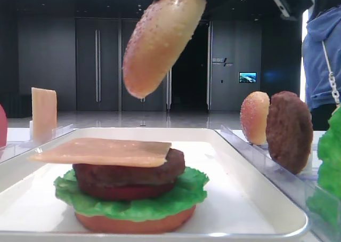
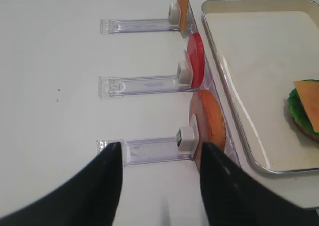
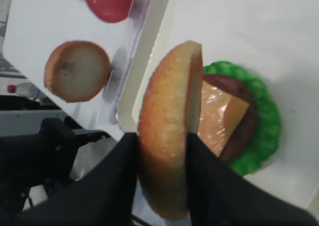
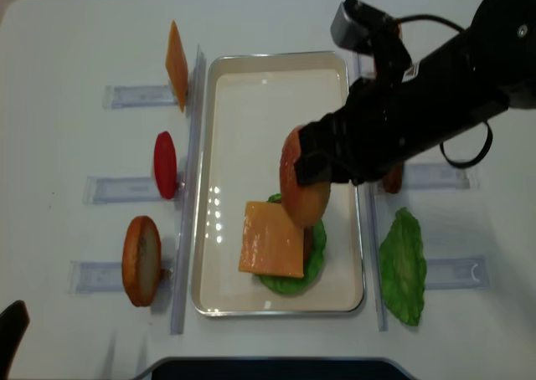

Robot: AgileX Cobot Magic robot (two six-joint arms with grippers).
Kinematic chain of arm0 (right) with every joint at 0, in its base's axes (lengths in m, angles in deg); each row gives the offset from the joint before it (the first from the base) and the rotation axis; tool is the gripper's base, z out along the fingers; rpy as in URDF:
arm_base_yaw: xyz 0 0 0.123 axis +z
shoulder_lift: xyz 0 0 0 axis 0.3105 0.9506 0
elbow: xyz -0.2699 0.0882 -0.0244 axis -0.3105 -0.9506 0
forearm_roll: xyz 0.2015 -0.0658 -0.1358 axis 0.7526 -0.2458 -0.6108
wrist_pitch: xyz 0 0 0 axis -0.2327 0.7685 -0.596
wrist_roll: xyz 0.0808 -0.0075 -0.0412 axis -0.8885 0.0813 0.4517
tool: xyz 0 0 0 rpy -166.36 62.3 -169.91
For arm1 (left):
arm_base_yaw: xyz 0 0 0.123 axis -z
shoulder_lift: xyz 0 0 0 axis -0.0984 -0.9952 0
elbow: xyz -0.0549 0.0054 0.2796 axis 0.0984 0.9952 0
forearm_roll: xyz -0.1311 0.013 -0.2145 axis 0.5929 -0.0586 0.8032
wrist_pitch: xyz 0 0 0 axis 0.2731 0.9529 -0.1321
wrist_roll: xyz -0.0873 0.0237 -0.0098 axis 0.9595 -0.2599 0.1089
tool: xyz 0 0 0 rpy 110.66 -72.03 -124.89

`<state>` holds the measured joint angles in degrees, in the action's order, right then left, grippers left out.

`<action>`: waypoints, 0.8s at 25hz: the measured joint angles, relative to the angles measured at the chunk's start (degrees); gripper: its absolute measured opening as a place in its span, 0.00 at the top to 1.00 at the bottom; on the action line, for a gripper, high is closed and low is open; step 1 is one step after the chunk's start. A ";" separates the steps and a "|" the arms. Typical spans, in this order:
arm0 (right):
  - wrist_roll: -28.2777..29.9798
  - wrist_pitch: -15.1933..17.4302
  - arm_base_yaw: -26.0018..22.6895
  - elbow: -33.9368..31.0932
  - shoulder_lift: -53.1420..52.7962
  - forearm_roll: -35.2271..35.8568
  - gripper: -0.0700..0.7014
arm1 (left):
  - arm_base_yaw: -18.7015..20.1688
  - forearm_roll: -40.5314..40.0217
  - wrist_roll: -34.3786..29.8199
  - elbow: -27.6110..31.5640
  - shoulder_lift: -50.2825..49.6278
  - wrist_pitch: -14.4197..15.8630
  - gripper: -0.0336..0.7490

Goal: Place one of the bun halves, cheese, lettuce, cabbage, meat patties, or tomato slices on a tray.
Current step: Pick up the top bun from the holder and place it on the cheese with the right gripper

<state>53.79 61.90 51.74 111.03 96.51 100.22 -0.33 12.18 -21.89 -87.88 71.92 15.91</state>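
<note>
- Step in hand (judged): the carry of the last layer. The right gripper (image 3: 162, 151) is clamped on the bun top (image 4: 303, 177), one dark finger on its domed side and one on its flat cut side, as the right wrist view shows.
- Position of the held piece: the bun top hangs on edge, tilted, in the air above the white tray (image 4: 226, 146). It is clear of the stack, just above and toward the far right of it in the overhead view.
- The stack on the tray, bottom to top in the low exterior view: bottom bun (image 1: 136, 220), lettuce (image 1: 186, 191), tomato slice (image 1: 125, 191), meat patty (image 1: 130, 170), cheese slice (image 1: 101, 151). The cheese overhangs the patty on the left.
- Next move (judged): swing the bun top from edge-on to flat with the dome upward, centre it over the cheese, lower it until it rests, and only then release. A tilted drop would likely slide off the slanting cheese.
- Left gripper (image 2: 159, 186): its two fingers stand apart with nothing between them, above the near-left clear rack (image 2: 149, 149) where a spare bun (image 2: 212, 119) stands on edge, outside the tray.
- Spares in racks: tomato (image 4: 165, 164) and cheese (image 4: 176, 53) on the left; bun (image 1: 254, 117), patty (image 1: 289, 130) and a lettuce leaf (image 4: 402, 267) on the right.
</note>
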 joint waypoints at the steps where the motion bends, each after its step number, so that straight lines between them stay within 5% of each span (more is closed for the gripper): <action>1: 2.41 -0.16 0.49 -1.73 -0.06 2.68 0.60 | 0.00 0.00 0.00 0.00 0.00 0.00 0.46; 9: 19.93 -2.11 1.02 -8.31 1.84 19.39 0.60 | 0.00 0.00 0.00 0.00 0.00 0.00 0.46; 20: 35.77 3.41 0.59 -8.35 10.47 35.23 0.60 | 0.00 0.00 0.00 0.00 0.00 0.00 0.46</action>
<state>89.56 65.31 52.34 102.68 106.98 135.45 -0.33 12.18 -21.89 -87.88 71.92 15.91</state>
